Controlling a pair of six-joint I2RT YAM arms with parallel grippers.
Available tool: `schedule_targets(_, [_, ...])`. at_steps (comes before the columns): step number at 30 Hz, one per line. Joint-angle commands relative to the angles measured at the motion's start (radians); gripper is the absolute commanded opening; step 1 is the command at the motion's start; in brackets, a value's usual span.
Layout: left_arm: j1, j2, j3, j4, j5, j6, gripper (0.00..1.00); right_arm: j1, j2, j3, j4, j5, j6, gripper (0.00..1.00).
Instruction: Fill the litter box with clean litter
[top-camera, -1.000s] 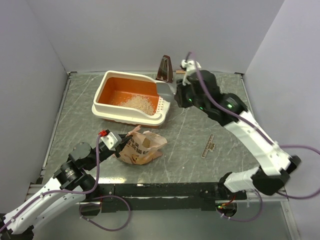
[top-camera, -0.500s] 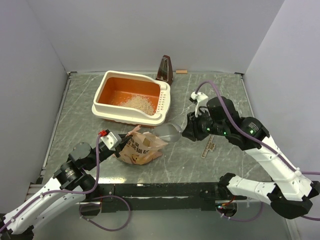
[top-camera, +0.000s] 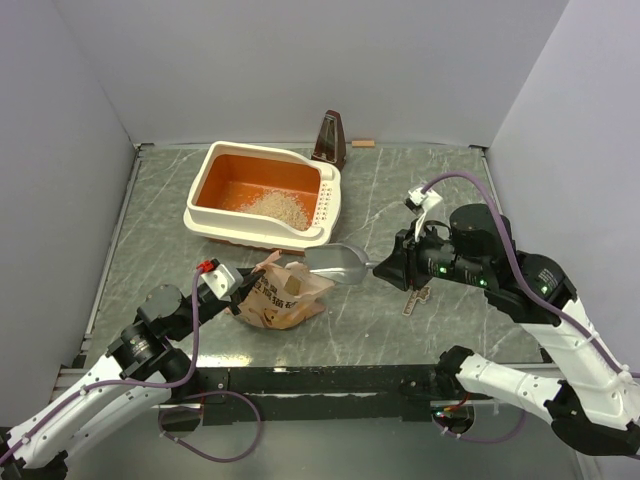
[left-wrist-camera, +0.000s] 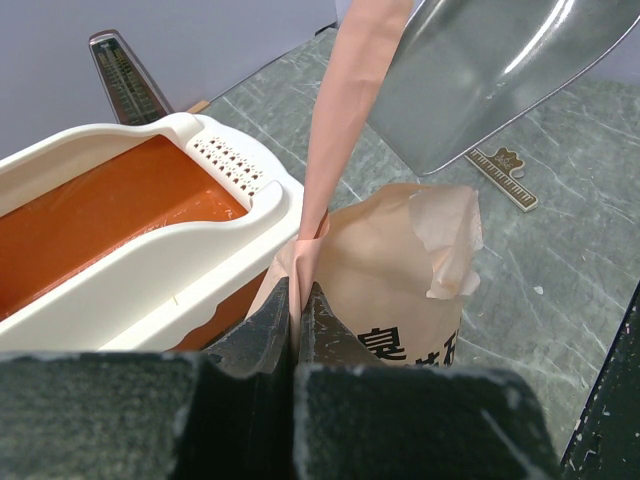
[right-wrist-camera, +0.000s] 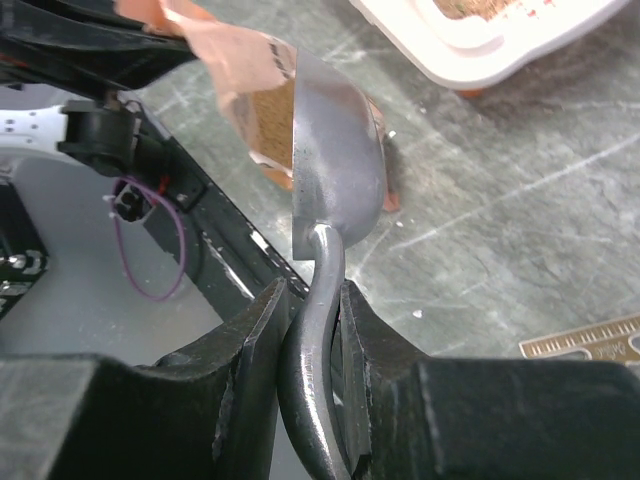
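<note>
The cream-white litter box (top-camera: 232, 222) with an orange inside stands at the back left and holds a small heap of pale clean litter (top-camera: 276, 206); it also shows in the left wrist view (left-wrist-camera: 150, 270). A tan printed bag (top-camera: 285, 292) stands in front of it. My left gripper (top-camera: 243, 289) is shut on the bag's edge (left-wrist-camera: 330, 150), holding it open. My right gripper (top-camera: 390, 268) is shut on the handle of a metal scoop (top-camera: 340, 263), whose bowl (right-wrist-camera: 335, 150) hovers at the bag's mouth (right-wrist-camera: 265, 110). I see no litter in the scoop.
A dark metronome (top-camera: 330, 138) stands behind the box by the back wall. A small brass ruler (top-camera: 414, 297) lies on the table under my right arm. Grey walls close in the table on three sides.
My right arm has swung the scoop from above the litter box's right rim to the bag's mouth. The left gripper and bag have not moved.
</note>
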Motion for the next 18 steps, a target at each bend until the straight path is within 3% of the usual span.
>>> schedule_targets(1, [-0.004,0.002,0.031,0.133,0.002,0.007,0.01,0.011,-0.003,0.021,0.063,-0.031,0.007,0.0])
schedule_targets(18, [-0.004,0.017,0.041,0.13,0.036,0.0,0.01,0.08,0.11,-0.103,0.173,-0.06,0.004,0.0])
